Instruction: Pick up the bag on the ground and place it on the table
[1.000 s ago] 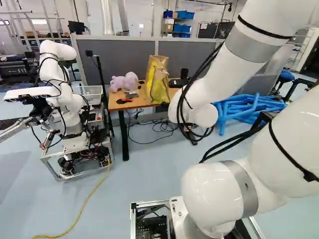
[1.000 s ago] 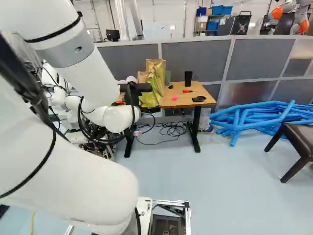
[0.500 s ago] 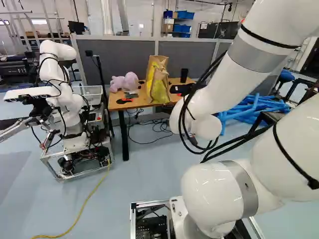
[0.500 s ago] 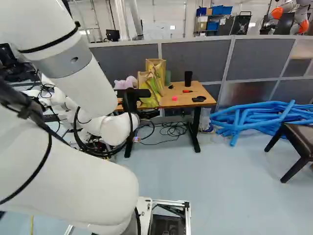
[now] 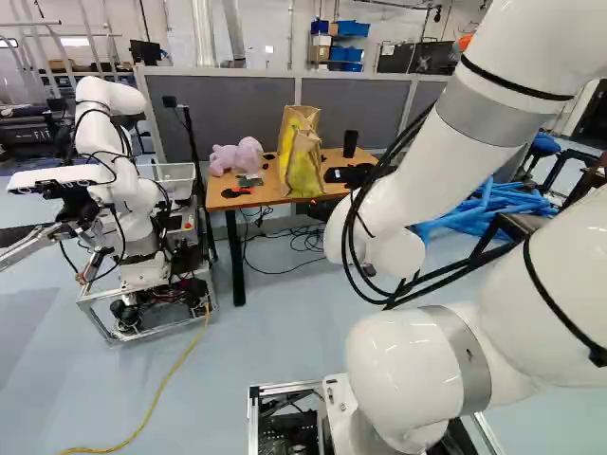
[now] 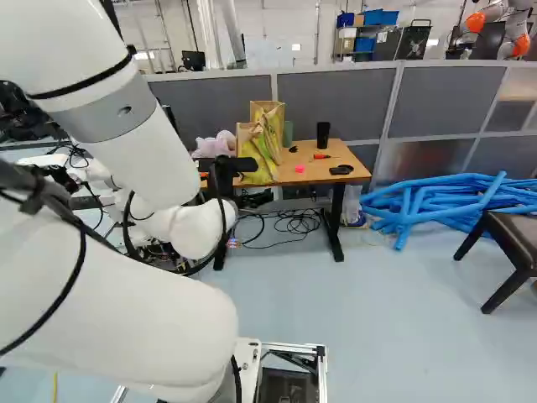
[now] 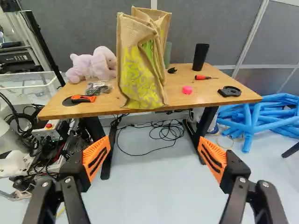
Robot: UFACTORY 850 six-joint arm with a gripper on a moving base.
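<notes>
The tan and yellow-green bag [image 5: 302, 156] stands upright on the wooden table [image 5: 248, 199], near its front edge. Behind my arm's wrist, only a dark part of my gripper [image 6: 225, 170] shows in the right base view, in front of the table. In the wrist view the gripper [image 7: 154, 156] is open, its orange-padded fingers far apart with nothing between them. Ahead of it, beyond the fingertips, are the table [image 7: 187, 100] and the bag [image 7: 142, 65]; the gripper touches neither. No bag shows on the ground.
Beside the bag lie a purple plush toy [image 7: 93, 64], an orange-handled tool [image 7: 83, 98], a black cup [image 7: 200, 57] and a pink piece [image 7: 187, 89]. Another robot [image 5: 123, 190] stands left of the table. Blue foam tubes [image 6: 436, 201] and a dark stool [image 6: 513, 239] are to the right.
My arm's wrist end has shifted slightly right in the left base view and down in the right base view, uncovering more of the tabletop. The bag and the base have not moved.
</notes>
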